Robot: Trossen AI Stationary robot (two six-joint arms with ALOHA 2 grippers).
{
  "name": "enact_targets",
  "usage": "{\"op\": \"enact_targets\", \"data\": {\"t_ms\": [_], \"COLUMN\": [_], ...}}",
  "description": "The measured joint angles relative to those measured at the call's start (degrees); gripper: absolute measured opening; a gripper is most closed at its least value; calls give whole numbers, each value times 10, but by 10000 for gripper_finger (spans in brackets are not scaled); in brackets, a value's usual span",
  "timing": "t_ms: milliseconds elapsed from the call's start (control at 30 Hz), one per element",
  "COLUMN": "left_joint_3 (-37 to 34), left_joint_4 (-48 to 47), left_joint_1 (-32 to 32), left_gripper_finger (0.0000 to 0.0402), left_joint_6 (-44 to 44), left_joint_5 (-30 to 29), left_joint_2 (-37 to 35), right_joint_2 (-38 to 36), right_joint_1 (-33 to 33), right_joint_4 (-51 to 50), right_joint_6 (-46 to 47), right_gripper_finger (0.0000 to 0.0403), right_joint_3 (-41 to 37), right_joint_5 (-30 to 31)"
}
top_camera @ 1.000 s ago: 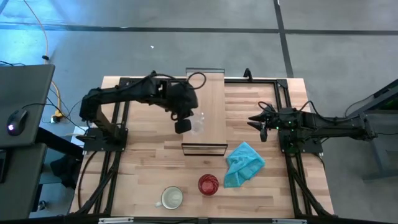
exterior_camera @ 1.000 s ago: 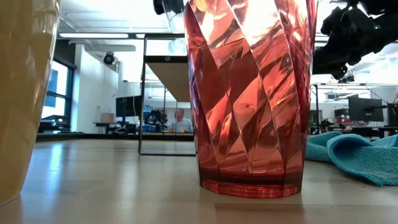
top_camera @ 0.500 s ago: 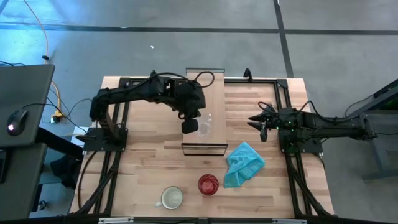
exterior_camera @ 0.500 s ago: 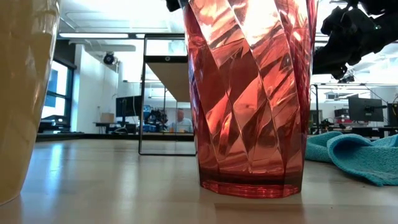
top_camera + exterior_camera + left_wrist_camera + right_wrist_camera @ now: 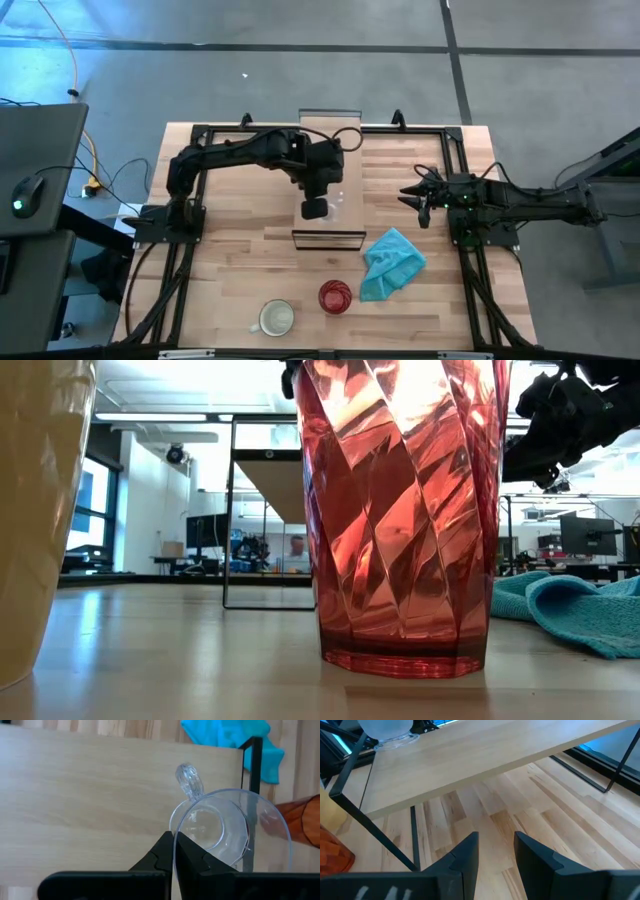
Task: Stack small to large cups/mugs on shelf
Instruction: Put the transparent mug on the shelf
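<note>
The small clear glass [image 5: 225, 830], which has a handle [image 5: 189, 780], stands upright over the light-wood shelf [image 5: 345, 140] near its near end. My left gripper [image 5: 315, 208] is over the shelf and shut on the glass. The red cup [image 5: 335, 296] and the cream mug [image 5: 277, 318] stand on their bases on the tabletop near the near edge. My right gripper [image 5: 405, 195] waits open to the right of the shelf, above the table. My left gripper [image 5: 174, 850] pinches the glass's rim [image 5: 175, 837] to one side of the handle, one finger inside the glass and one outside. The fingers come from above, pointing down. The glass is upright, its base [image 5: 395, 740] at the shelf board; whether it rests there I cannot tell.
A crumpled teal cloth [image 5: 392, 262] lies on the table right of the shelf's near end. The shelf's thin dark frame legs [image 5: 380, 840] stand between the right gripper and the red cup [image 5: 332, 850]. Black rails run along the table's left and right sides.
My left gripper has carried the clear glass toward the table's right edge and slightly toward the near edge, above the shelf, staying shut on it. The right arm has kept still.
</note>
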Motion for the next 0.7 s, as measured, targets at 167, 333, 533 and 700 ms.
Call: {"op": "enact_targets", "data": {"t_ms": [167,333,533,700], "left_joint_3": [-1,0,0,0], "left_joint_4": [-1,2,4,6], "left_joint_1": [0,0,0,0], "left_gripper_finger": [0,0,0,0], "left_joint_6": [-2,0,1,2], "left_joint_5": [0,13,13,13], "left_joint_2": [8,12,11,18], "right_joint_2": [0,0,0,0], "right_joint_1": [0,0,0,0], "right_joint_4": [0,0,1,1], "right_joint_6": [0,0,2,2], "right_gripper_finger": [116,116,116,116], "right_joint_3": [0,0,0,0], "right_joint_5": [0,0,0,0]}}
